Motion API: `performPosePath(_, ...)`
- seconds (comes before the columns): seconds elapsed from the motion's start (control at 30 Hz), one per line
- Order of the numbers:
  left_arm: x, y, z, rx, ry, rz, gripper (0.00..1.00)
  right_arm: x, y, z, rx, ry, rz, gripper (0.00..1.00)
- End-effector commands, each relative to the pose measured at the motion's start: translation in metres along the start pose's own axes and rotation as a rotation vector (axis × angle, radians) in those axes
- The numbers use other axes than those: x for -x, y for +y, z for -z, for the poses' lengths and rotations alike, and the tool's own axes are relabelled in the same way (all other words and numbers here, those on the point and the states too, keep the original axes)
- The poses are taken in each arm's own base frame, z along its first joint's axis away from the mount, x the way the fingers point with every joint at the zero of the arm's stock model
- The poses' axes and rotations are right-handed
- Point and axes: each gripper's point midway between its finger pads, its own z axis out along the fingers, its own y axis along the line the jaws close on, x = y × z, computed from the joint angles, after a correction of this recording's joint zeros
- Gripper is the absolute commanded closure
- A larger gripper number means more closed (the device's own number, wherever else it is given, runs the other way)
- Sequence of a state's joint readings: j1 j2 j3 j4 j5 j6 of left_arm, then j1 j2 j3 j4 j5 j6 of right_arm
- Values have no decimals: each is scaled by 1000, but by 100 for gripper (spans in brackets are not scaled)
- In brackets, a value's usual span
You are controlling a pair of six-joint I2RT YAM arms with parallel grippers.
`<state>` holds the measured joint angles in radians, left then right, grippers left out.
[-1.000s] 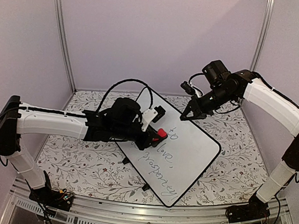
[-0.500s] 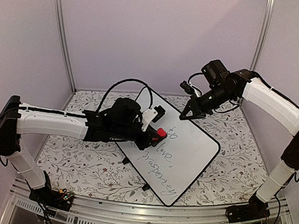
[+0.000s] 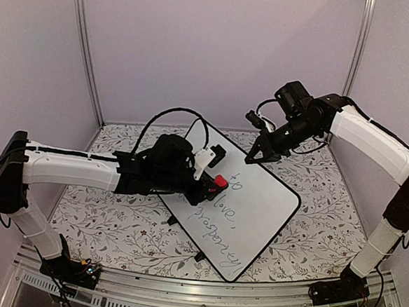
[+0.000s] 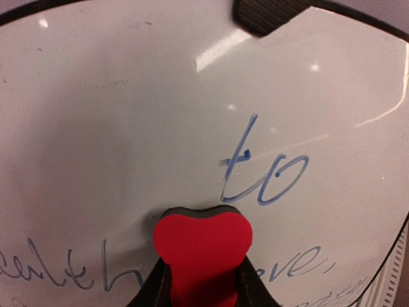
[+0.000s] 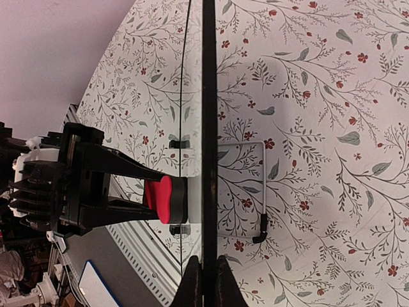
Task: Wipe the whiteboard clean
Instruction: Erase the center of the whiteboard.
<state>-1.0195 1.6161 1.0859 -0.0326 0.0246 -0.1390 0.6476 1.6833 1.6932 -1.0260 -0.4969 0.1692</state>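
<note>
Clamping red eraser (image 4: 201,246) against whiteboard (image 3: 264,200): left pincer (image 4: 202,272). Right pincer (image 5: 204,280) pinches rim (image 5: 208,96).

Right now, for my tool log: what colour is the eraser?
Red; the eraser shows best in the left wrist view.

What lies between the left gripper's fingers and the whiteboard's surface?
The red eraser, held by the left gripper, its dark pad against the whiteboard; the right wrist view shows this edge-on.

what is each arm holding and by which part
Left end effector clamps the red eraser by its opposite sides; right end effector pinches the whiteboard on its far rim.
</note>
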Motion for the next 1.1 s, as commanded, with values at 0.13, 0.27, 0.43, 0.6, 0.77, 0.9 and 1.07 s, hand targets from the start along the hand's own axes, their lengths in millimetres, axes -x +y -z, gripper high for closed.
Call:
performPosePath(0.13, -3, -5, -1, 4, 7, -13, 100, 5, 35, -4, 102, 5, 50, 100)
performPosePath(0.27, -3, -5, -1, 5, 5, -13, 100, 4, 35, -4, 104, 10, 42, 100)
performPosePath(0.43, -2, -5, -1, 5, 3, -12, 100, 4, 34, -5, 103, 12, 32, 100)
performPosePath(0.6, -2, -6, -1, 4, 1, -14, 100, 4, 36, -5, 111, 16, 28, 100)
performPosePath(0.77, -1, -6, 0, 4, 0, -15, 100, 4, 36, -5, 116, 14, 27, 100)
performPosePath(0.9, 0, -7, 1, 3, -3, -18, 100, 4, 37, -6, 118, 16, 25, 100)
performPosePath(1.07, 0, -7, 1, 3, -4, -19, 100, 4, 36, -7, 116, 18, 16, 100)
